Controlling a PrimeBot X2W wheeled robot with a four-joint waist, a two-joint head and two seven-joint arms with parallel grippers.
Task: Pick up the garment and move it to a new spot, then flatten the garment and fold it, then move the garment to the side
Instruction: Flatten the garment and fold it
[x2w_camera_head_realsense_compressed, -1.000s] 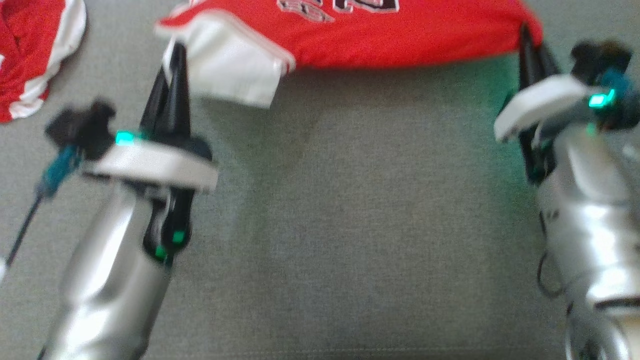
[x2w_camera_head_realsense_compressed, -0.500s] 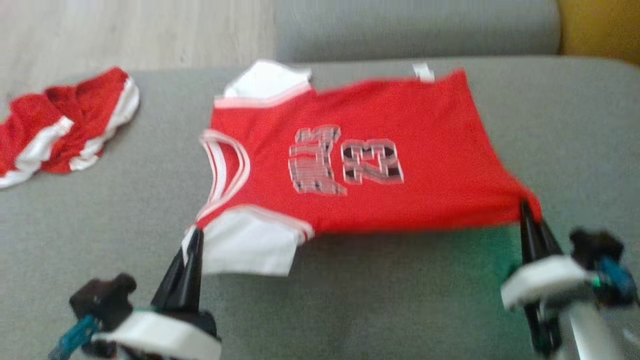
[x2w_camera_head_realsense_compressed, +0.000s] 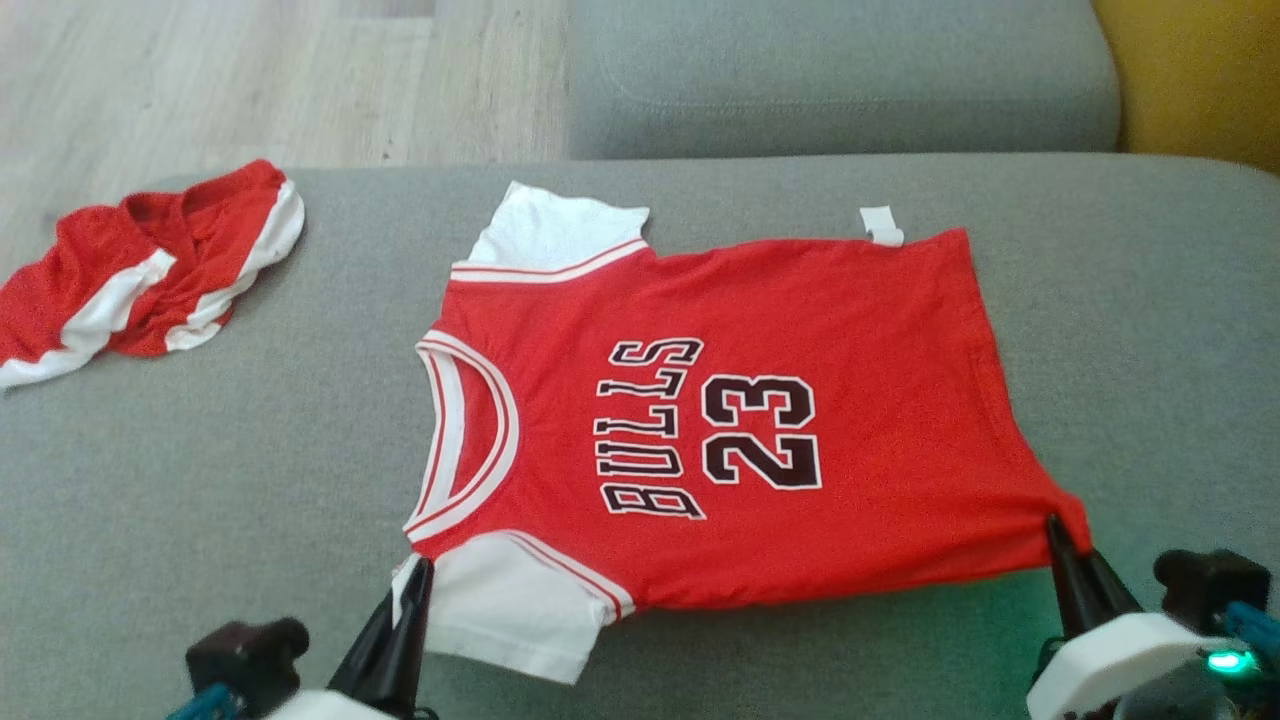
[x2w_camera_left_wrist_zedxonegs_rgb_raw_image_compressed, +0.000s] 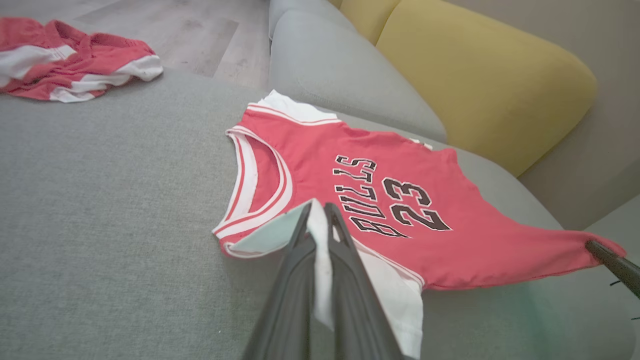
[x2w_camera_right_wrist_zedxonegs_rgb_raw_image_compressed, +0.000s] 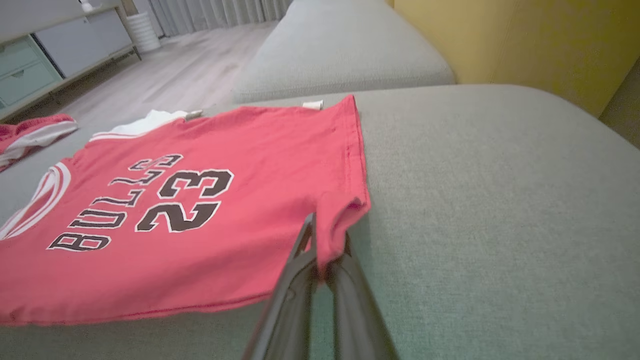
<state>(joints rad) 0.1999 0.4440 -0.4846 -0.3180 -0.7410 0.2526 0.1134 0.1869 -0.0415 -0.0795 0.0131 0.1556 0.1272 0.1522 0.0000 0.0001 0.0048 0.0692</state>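
The garment (x2w_camera_head_realsense_compressed: 730, 420) is a red jersey with white sleeves and black "BULLS 23" lettering, spread face up on the grey sofa seat (x2w_camera_head_realsense_compressed: 300, 480), neck to the left. My left gripper (x2w_camera_head_realsense_compressed: 415, 575) is shut on the near white sleeve, whose cloth (x2w_camera_left_wrist_zedxonegs_rgb_raw_image_compressed: 320, 235) runs between the fingers. My right gripper (x2w_camera_head_realsense_compressed: 1055, 530) is shut on the near hem corner, and the red cloth (x2w_camera_right_wrist_zedxonegs_rgb_raw_image_compressed: 330, 240) bunches between its fingers. The near edge is lifted slightly between the two grips, while the far half of the garment (x2w_camera_right_wrist_zedxonegs_rgb_raw_image_compressed: 225, 150) lies flat.
A second red-and-white garment (x2w_camera_head_realsense_compressed: 150, 270) lies crumpled at the seat's far left edge. A grey cushion (x2w_camera_head_realsense_compressed: 840, 80) and a yellow cushion (x2w_camera_left_wrist_zedxonegs_rgb_raw_image_compressed: 480, 80) stand behind. Wooden floor (x2w_camera_head_realsense_compressed: 250, 80) is beyond the sofa. Bare seat stretches to the right of the jersey.
The head camera has tilted up, so the whole jersey now shows. Both grippers stay shut on the sleeve and the hem corner, and the jersey now lies spread on the seat.
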